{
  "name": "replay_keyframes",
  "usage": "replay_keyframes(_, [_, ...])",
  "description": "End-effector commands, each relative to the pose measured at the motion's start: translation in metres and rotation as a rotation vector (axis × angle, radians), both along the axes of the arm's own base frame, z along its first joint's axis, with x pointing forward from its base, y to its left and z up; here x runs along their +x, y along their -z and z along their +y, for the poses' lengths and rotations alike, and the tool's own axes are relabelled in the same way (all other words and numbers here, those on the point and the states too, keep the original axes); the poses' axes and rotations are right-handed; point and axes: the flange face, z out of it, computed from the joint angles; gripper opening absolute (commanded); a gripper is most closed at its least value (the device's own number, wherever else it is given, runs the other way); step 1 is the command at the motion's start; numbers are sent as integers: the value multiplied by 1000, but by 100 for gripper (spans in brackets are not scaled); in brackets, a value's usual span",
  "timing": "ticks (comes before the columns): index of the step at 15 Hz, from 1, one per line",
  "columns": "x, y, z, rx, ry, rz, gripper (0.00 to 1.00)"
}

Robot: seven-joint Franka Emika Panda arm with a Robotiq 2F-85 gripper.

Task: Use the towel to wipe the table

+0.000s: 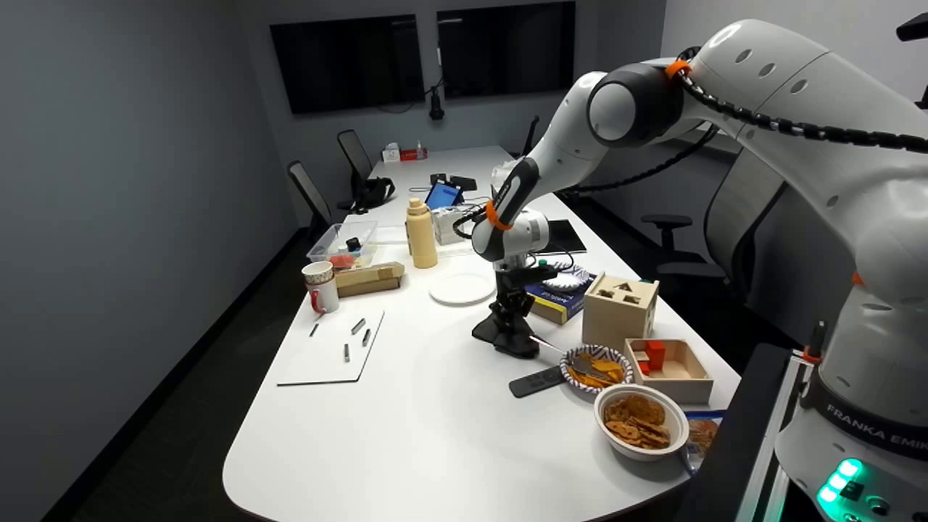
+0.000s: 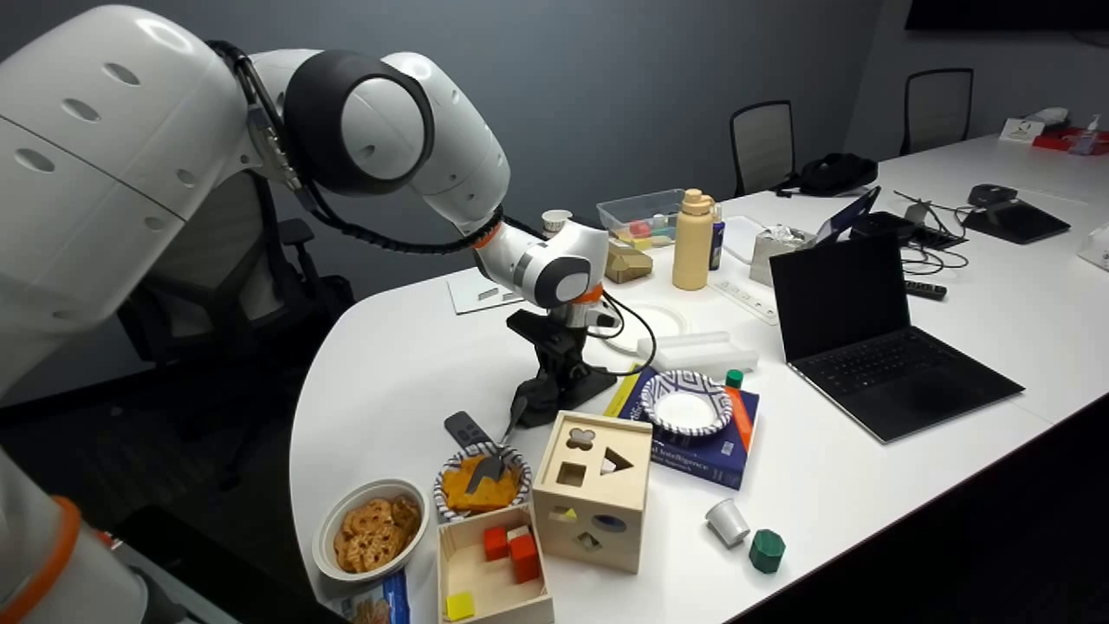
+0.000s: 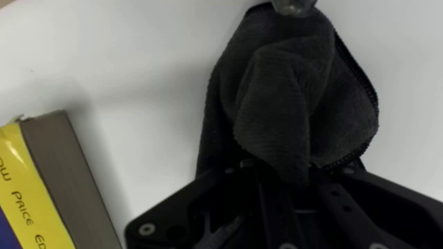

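The dark grey towel (image 1: 500, 339) is bunched on the white table (image 1: 406, 435) and also shows in an exterior view (image 2: 539, 399). In the wrist view the folded towel (image 3: 277, 103) runs up from between the fingers and spreads on the table. My gripper (image 1: 512, 308) points down over the towel and is shut on its upper fold. The gripper also shows in an exterior view (image 2: 561, 373) and in the wrist view (image 3: 285, 173). The fingertips are partly hidden by the cloth.
A utensil (image 2: 494, 464) lies in a patterned bowl (image 1: 629, 373), its handle end near the towel. A remote (image 1: 536, 381), pretzel bowl (image 1: 676, 435), wooden shape box (image 2: 589, 485) and blue book (image 2: 710, 464) are close by. A white plate (image 1: 462, 288) and bottle (image 1: 420, 235) stand farther back.
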Motion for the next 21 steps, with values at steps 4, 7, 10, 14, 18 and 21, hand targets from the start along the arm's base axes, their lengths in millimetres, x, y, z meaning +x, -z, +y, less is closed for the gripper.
replay_keyframes(4, [-22,-1,45,12,-147,0,2])
replay_keyframes(7, [-8,-8,65,-28,-205,-71,2])
replay_keyframes(10, [10,-19,75,-71,-230,-140,2])
replay_keyframes(14, [18,-36,58,-106,-183,-201,2])
replay_keyframes(18, [9,-31,19,-132,-82,-175,2])
replay_keyframes(21, [-6,-19,-9,-128,-11,-140,2])
